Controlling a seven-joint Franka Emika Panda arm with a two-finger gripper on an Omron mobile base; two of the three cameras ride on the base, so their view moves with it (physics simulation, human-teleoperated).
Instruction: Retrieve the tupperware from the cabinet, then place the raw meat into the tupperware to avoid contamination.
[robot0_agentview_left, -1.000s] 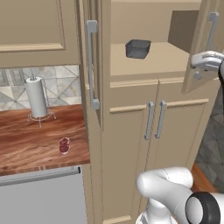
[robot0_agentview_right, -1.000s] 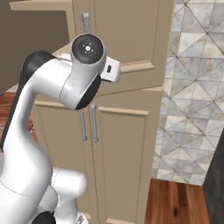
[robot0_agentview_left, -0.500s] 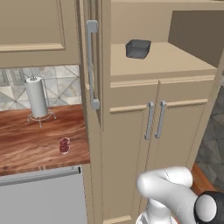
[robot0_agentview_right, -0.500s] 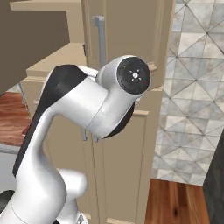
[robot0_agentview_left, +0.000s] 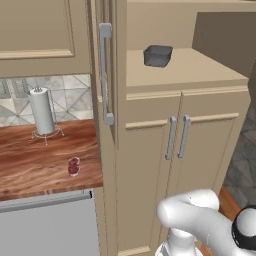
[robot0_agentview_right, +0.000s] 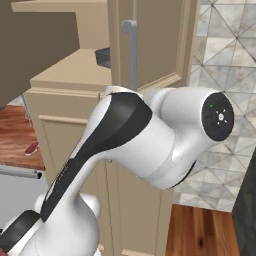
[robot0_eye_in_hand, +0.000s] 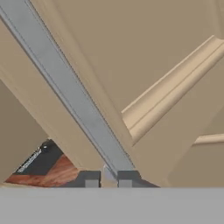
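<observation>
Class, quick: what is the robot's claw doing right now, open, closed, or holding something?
Claw: closed on the grey bar handle of the cabinet door.

Tupperware (robot0_agentview_left: 158, 55) on the open cabinet shelf (robot0_agentview_left: 200, 70); raw meat (robot0_agentview_left: 74, 166) and paper-towel holder (robot0_agentview_left: 42, 112) on wooden counter (robot0_agentview_left: 30, 167)

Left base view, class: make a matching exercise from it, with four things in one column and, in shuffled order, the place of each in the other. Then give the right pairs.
Things:
1. tupperware
2. raw meat
3. paper towel roll
4. pair of grey bar handles

Places:
A. on the lower cabinet doors
B. near the front edge of the wooden counter
C. on the open cabinet shelf
D. at the back of the counter, by the tiled wall

Pairs: 1-C, 2-B, 3-D, 4-A
</observation>
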